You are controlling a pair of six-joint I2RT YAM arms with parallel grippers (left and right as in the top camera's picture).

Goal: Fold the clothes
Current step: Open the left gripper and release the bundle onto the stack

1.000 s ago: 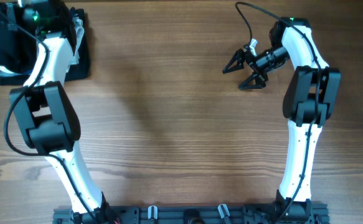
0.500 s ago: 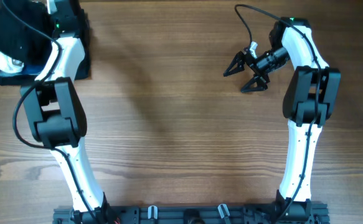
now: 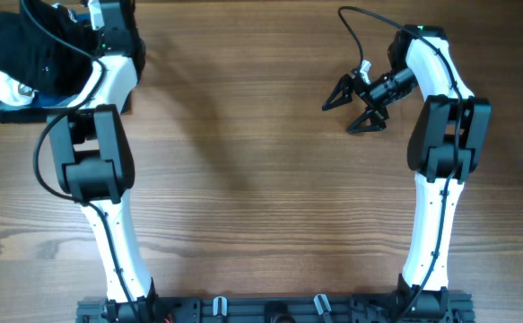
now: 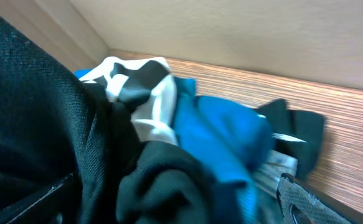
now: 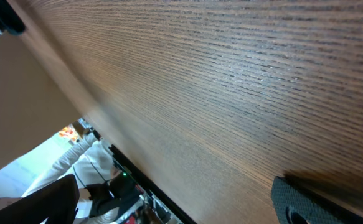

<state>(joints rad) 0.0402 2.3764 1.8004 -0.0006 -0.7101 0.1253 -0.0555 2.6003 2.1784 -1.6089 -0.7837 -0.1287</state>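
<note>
Black garment (image 3: pixel 28 49) lies bunched on a white-and-blue stack (image 4: pixel 212 130); left gripper (image 4: pixel 175 202) seems released over it, right gripper (image 3: pixel 337 115) hangs open, empty. Regrasping could drag the stack along.

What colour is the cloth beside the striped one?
The cloth is bright blue; the left wrist view shows it best.

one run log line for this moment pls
task: fold clothes | left end effector: open over black garment, bunched | right end effector: open, empty, over table
</note>
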